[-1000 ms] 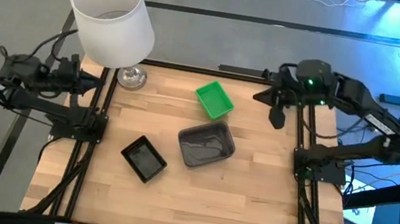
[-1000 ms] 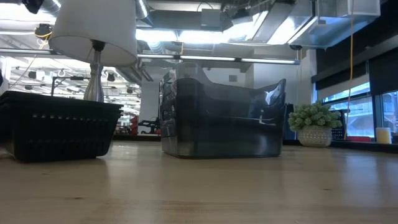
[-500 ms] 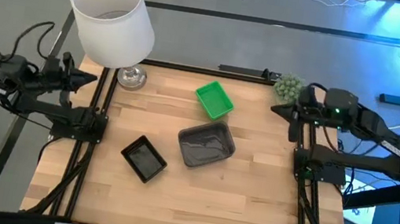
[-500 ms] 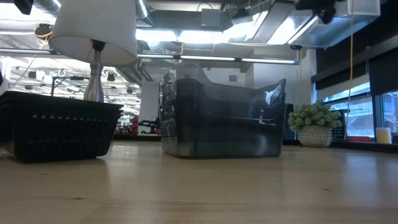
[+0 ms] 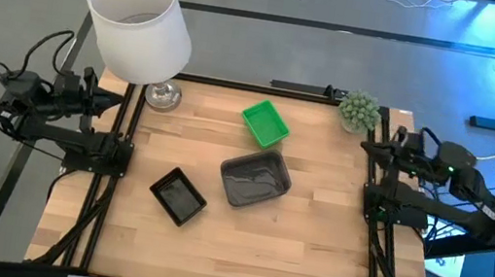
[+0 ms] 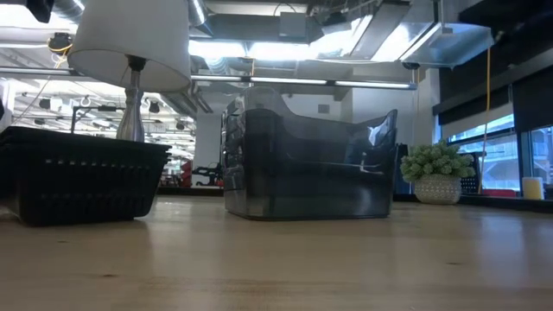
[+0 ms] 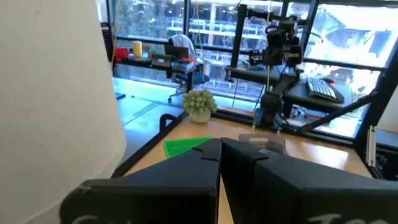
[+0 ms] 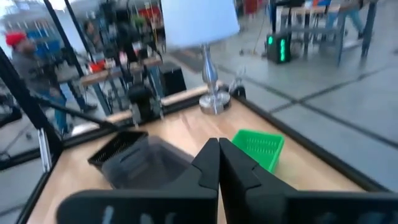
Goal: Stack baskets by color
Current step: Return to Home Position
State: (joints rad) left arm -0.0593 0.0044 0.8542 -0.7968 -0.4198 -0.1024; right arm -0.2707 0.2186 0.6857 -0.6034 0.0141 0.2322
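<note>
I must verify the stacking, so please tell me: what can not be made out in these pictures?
High view: whether more baskets lie under the green basket; from above it would cover them.
Low view: the green basket is hidden behind the grey basket; the black basket is cut off by the left edge.

Count on worktop: green basket 1 visible; grey basket 1 visible; black basket 1 visible. Nested layers within each: cannot tell. Lamp 1. Plant ball 1.
</note>
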